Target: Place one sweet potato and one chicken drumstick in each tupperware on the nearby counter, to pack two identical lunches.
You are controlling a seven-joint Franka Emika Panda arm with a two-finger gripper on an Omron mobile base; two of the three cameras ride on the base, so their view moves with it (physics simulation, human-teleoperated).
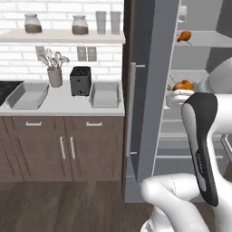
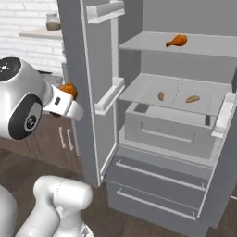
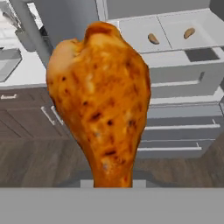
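On the pale surface [image 1: 63, 105] stand 2 grey trays: 1 at the left end [image 1: 27, 96], beside a dark stove edge, and 1 at the right end [image 1: 105, 94]. Between them sit 1 grey utensil holder [image 1: 55, 76] and 1 black toaster [image 1: 80, 81], the toaster just beside the right tray. Both trays look bare inside. On the wall shelf [image 1: 63, 37] above are 2 jars [image 1: 32, 23] with brown contents and 2 plain grey cups [image 1: 101, 21]. Right of the surface the fridge [image 2: 162, 139] stands with its door [image 1: 145, 90] swung open. There are 2 chicken drumsticks: 1 lies on the fridge's upper shelf [image 2: 176, 41], and 1 [image 3: 101, 98] is in the hand [image 2: 62, 102]. In the right base view the hand sits in front of the open door, at about the height of the surface, with the orange meat showing at its tip. In the hand view that drumstick stands upright, thick end up and narrow bone end down between the fingers, so the hand is clamped tight on its lower end. The fingertips themselves show on either side of the bone end. On the fridge's middle shelf [image 2: 139, 92] lie 2 small tan sweet potatoes, 1 to the left [image 2: 160, 96] and 1 to the right [image 2: 192, 99], well apart from each other. Below that shelf are 2 wide drawers [image 2: 157, 178] with pale bar handles.
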